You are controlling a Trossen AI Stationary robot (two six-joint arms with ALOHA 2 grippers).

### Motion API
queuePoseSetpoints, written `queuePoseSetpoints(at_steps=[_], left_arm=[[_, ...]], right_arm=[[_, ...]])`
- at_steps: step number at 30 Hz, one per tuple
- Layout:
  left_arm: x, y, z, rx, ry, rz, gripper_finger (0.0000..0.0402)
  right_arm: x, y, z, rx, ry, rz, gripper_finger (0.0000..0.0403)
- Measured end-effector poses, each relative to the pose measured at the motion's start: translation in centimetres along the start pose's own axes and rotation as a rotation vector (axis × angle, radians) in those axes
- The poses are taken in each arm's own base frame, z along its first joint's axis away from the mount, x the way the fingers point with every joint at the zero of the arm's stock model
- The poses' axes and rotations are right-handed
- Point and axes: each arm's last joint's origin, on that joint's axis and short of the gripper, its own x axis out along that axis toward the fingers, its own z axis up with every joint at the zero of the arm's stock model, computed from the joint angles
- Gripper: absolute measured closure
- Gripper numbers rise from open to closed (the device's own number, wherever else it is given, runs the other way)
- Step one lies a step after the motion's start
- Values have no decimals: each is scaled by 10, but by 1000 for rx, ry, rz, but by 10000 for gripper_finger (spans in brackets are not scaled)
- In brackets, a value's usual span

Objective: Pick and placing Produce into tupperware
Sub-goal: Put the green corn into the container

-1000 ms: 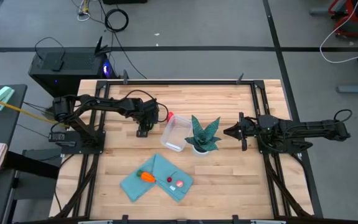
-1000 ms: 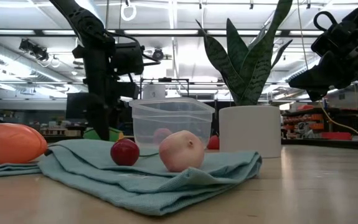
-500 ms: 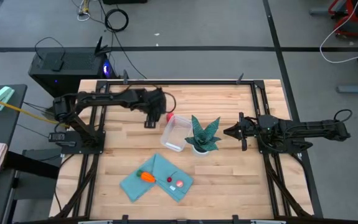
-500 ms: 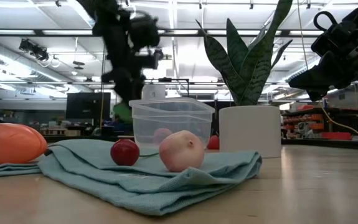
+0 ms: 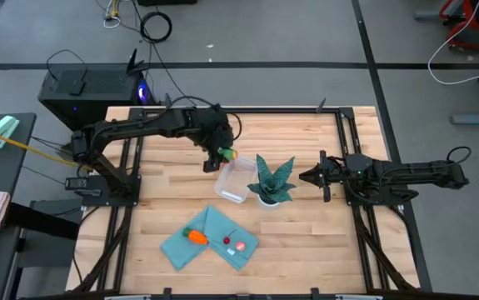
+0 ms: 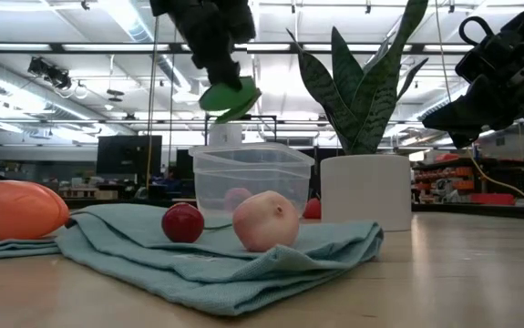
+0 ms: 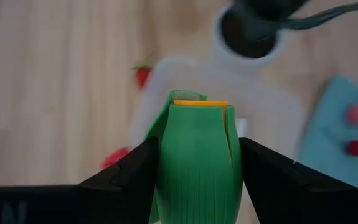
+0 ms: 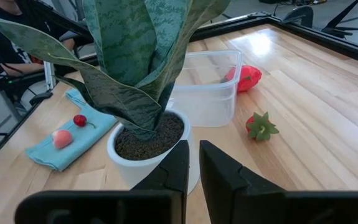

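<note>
My left gripper (image 5: 222, 155) is shut on a green ribbed oval produce piece (image 7: 197, 162) with an orange end. It hangs high over the far left rim of the clear tupperware (image 6: 252, 178), which stands beside the potted plant (image 5: 272, 179). An orange carrot piece (image 5: 196, 237), a small red round piece (image 6: 182, 223) and a pink piece (image 6: 266, 221) lie on the teal cloth (image 5: 210, 237). A red round piece (image 8: 247, 78) and a strawberry (image 8: 263, 126) rest on the table behind the box. My right gripper (image 5: 308, 177) waits shut, right of the plant. My left gripper pinches the green piece between its two fingers, one on each ribbed side (image 7: 166, 168). The fingers come from above, slanting toward the table's right. The piece (image 6: 230, 96) is lifted clear and hangs tilted below the fingers, above the tupperware.
The spiky plant in its white pot (image 8: 147, 140) stands right against the tupperware's right side, between the two grippers. The folded teal cloth (image 6: 216, 260) covers the near middle of the table. Bare wood lies to the left (image 5: 156, 192) and near right (image 5: 306, 233).
My left gripper, low at the table left of the tupperware a second ago, has risen and swung right toward the box. It has carried the green piece up off the table to high above the box's rim. My right arm has kept still.
</note>
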Motion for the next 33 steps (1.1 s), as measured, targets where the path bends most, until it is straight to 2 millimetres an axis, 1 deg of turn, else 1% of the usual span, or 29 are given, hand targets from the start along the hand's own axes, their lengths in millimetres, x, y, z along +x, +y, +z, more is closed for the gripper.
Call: queuePoseSetpoints(at_steps=[3, 6, 10, 13, 18, 23, 27, 33], left_arm=[[10, -17, 3, 31, -44, -73, 190], [13, -32, 9, 76, -77, -109, 180], [23, -45, 14, 118, -100, -130, 170], [35, -52, 16, 159, -92, -144, 177], [70, -52, 7, 173, 6, -159, 189], [99, -48, -5, 185, 106, -176, 177], [107, -47, -9, 191, 141, -182, 171], [107, -47, -10, 142, 154, -180, 166]], right_arm=[[0, 0, 0, -1, 0, 0, 358], [0, 0, 0, -2, 0, 0, 358], [0, 0, 0, -1, 0, 0, 358], [0, 0, 0, 0, 1, 0, 358], [0, 0, 0, 1, 2, -1, 358], [0, 0, 0, 1, 3, -1, 358], [0, 0, 0, 1, 2, -1, 358], [0, 0, 0, 1, 2, -1, 358]])
